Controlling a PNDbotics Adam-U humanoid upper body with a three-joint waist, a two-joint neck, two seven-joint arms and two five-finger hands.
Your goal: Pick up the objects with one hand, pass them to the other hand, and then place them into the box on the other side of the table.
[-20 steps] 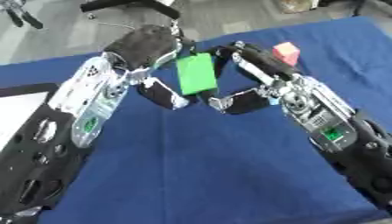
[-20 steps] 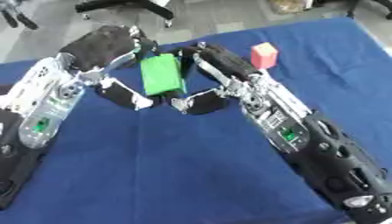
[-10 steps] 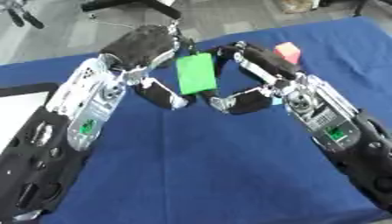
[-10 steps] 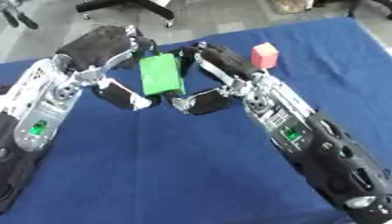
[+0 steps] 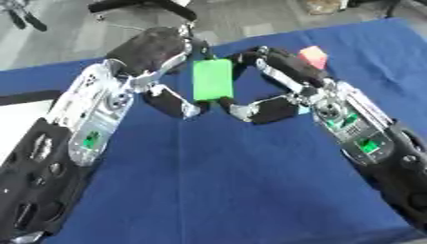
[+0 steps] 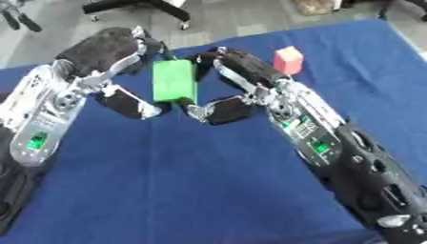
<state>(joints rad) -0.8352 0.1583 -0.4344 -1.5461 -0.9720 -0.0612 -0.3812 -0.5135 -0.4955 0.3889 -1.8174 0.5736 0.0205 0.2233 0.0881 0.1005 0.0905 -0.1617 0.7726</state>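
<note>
Plainly, the green block (image 5: 213, 79) was my landmark: one flat green rectangle, held up above the blue tabletop (image 5: 250, 181) between my two arms, near the tabletop's far edge. On its left side I had the left robot hand (image 5: 158, 50), fingers curled round the block's upper left edge, thumb (image 5: 171, 101) reaching in below it. On its right side I had the right robot hand (image 6: 238, 64), fingers bent onto the block's upper right corner and its thumb (image 6: 218, 109) coming in under the lower edge. Both hands were touching the block at once; I could not tell which one bore it.

Beyond and to the right of the green block stood one red cube (image 6: 288, 59), well apart from it, on the cloth close to the far edge. Nearer me than the block, the blue cloth ran open between my forearms down to the near edge. Left of the block, past my left arm, a white surface (image 5: 16, 121) showed at the tabletop's left edge; I could not make out whether it was a box or what lay in it.
</note>
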